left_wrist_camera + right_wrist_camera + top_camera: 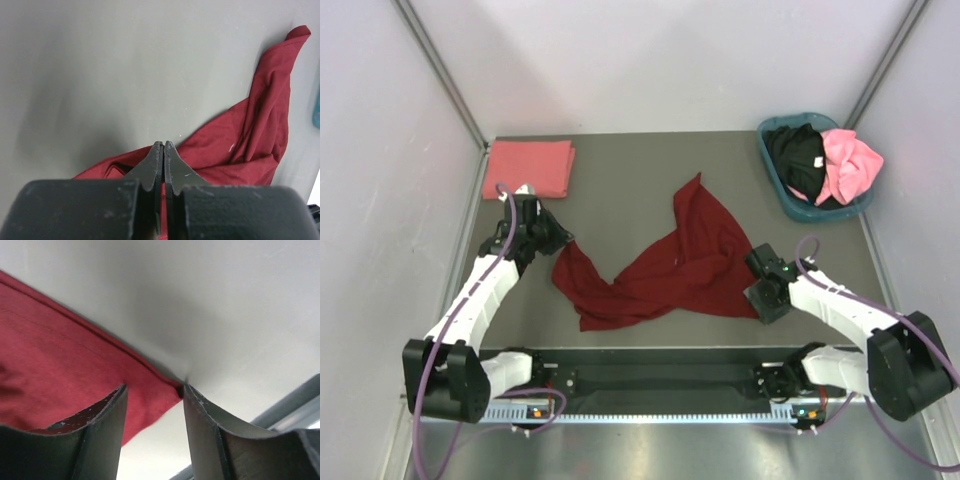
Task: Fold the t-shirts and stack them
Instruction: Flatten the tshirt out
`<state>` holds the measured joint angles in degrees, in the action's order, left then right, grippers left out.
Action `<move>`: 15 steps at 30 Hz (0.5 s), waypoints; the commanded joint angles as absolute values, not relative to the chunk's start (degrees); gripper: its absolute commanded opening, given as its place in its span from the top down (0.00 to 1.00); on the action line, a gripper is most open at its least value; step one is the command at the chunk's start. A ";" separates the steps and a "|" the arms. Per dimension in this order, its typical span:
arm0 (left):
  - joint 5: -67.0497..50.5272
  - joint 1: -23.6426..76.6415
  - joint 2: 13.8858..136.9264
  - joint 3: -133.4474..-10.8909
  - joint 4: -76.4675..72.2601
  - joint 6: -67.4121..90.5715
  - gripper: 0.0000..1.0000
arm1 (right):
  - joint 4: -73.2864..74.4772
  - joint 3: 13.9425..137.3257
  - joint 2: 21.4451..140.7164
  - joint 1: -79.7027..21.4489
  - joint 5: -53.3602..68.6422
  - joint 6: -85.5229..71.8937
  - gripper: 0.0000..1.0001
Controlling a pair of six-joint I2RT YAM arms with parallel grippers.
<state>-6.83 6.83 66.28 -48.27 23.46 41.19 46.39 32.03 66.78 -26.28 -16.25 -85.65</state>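
Observation:
The dark maroon t-shirt (670,262) lies crumpled in the middle of the table. My left gripper (562,241) is at its left corner. In the left wrist view the gripper (163,146) is shut, red cloth (240,145) shows in the slit between the fingers, and the shirt spreads beyond. My right gripper (757,282) is at the shirt's right edge. In the right wrist view it (155,390) is open and straddles the shirt's hem corner (75,375). The salmon-pink shirt (528,168) lies folded at the back left. The black shirt (796,158) and the bright pink shirt (852,166) lie bunched in the basket.
The teal-blue basket (782,196) stands at the back right corner. Grey walls close the table at the back and both sides. The arm bases and a metal rail (660,385) run along the near edge.

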 commanded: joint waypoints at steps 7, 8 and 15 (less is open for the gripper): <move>-5.98 6.50 64.78 -47.81 22.41 40.43 1.00 | 40.25 28.13 68.91 -28.04 -18.80 -91.41 0.69; -5.80 6.59 64.51 -47.99 22.59 40.43 1.00 | 41.21 28.91 67.43 -28.21 -19.50 -91.41 0.83; -5.80 6.59 62.14 -56.58 27.23 41.57 1.00 | 50.26 43.31 56.62 -28.65 -31.19 -77.98 1.00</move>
<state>-6.13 6.83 64.84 -49.76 25.89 41.21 46.89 34.26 62.04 -27.79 -22.35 -85.38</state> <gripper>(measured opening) 0.021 0.022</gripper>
